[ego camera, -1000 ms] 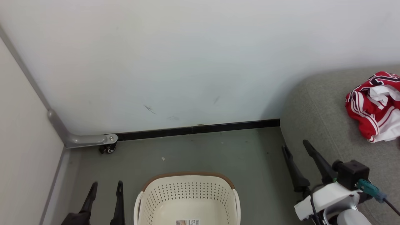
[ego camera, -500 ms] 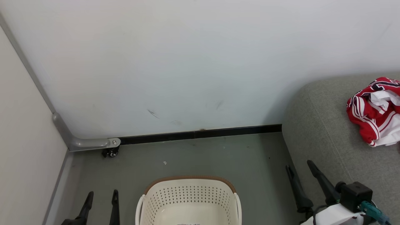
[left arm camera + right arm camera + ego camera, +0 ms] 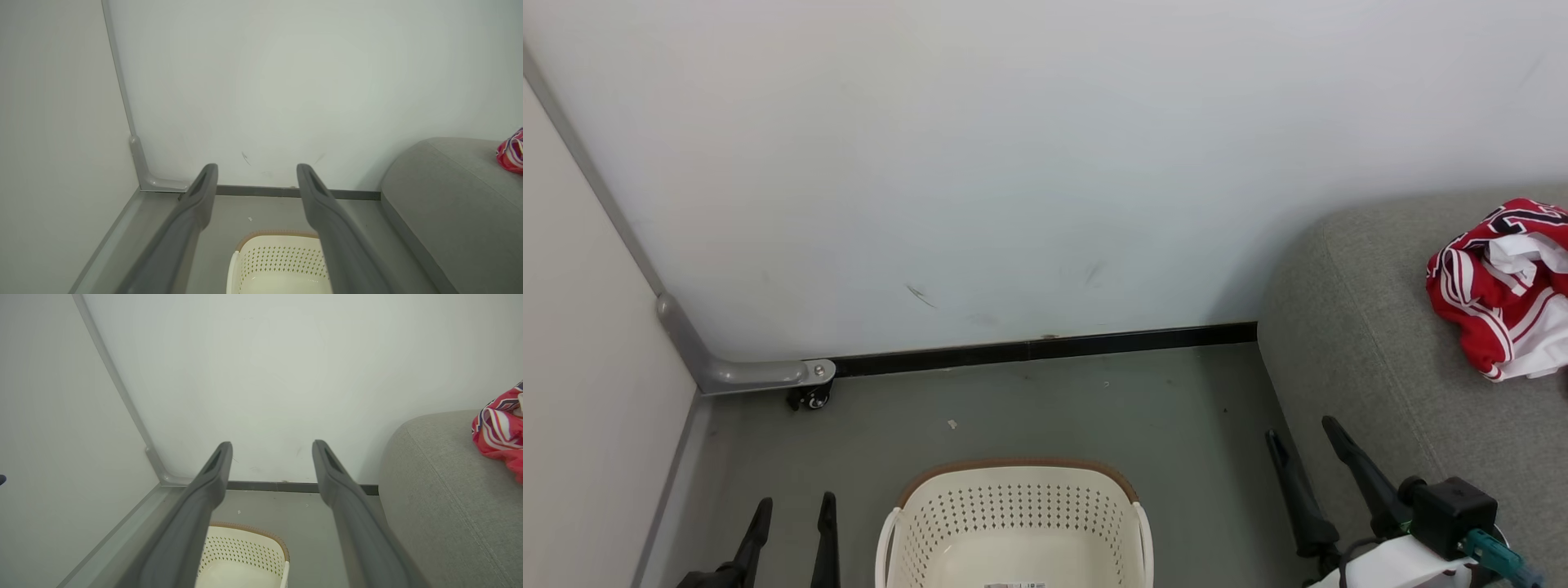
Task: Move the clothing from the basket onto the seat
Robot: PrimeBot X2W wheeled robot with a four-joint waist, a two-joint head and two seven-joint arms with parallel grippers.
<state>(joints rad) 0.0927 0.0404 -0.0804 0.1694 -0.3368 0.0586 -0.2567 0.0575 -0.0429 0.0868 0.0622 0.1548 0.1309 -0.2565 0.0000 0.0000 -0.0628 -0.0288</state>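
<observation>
- The clothing (image 3: 1474, 310) lies in a crumpled red heap with white stripes on the sofa (image 3: 1372, 343). It sits back from the sofa's rounded left corner, toward the wall-side edge, and the head view cuts it off at the right.
- Black-and-white numerals show at the top of the heap, so the jersey is part of it. The folds hide whether the shorts are bundled in as well.
- The laundry basket (image 3: 1013, 510) stands on the floor (image 3: 1094, 408), well clear of the black skirting (image 3: 1045, 347). A strip of bare floor separates it from the sofa's left end.
- The part of the basket's inside that shows holds no cloth, just cream plastic and the top of a paper label (image 3: 1014, 585). Its near half is below the picture's edge and cannot be checked.
- The left gripper (image 3: 796, 500) hangs over the floor just beside the basket's left handle, fingers spread apart and nothing between them.
- The right gripper (image 3: 1300, 428) hovers over the floor strip at the sofa's left edge, fingers likewise parted and empty, touching neither cloth nor basket.
- Progress, as a judgement: the transfer looks finished or very nearly so. Red cloth is on the seat, none shows in the basket, and both grippers are unladen.
- What is left, if anything, is to check the hidden near half of the basket for a second garment. If none is there, nothing remains to carry.
</observation>
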